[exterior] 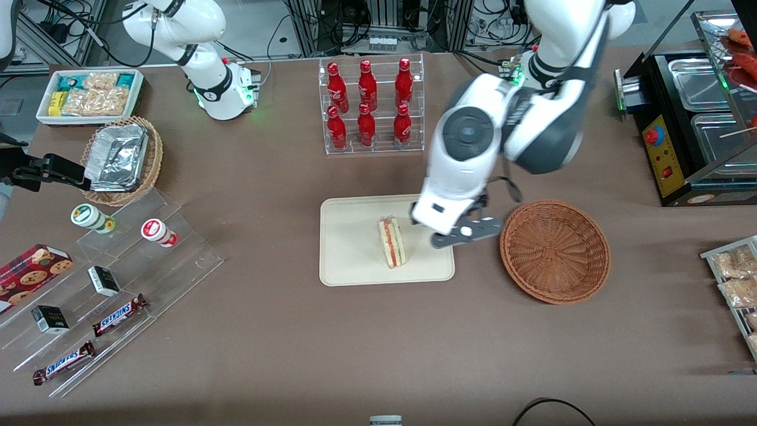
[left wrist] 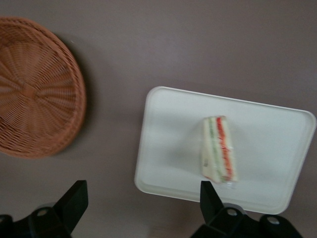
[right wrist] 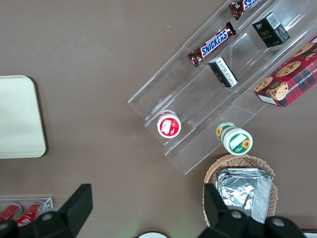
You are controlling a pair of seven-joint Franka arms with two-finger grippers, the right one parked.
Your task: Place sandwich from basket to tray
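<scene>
Sandwich wedge of pale bread with red and green filling (exterior: 391,241) stands on the cream rectangular plastic tray (exterior: 349,260); the end effector (left wrist: 141,206) hovers above, fingers apart and holding nothing, beside the round reddish-brown wicker basket (exterior: 555,251) on the brown tabletop (exterior: 266,331).

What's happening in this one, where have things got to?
The sandwich already sits on the tray, standing on edge with its filling facing up. The basket beside the tray holds nothing. The left arm's gripper hangs above the table by the tray's edge, between tray and basket, with its fingers open and nothing held. It looks like the placement is done.
</scene>
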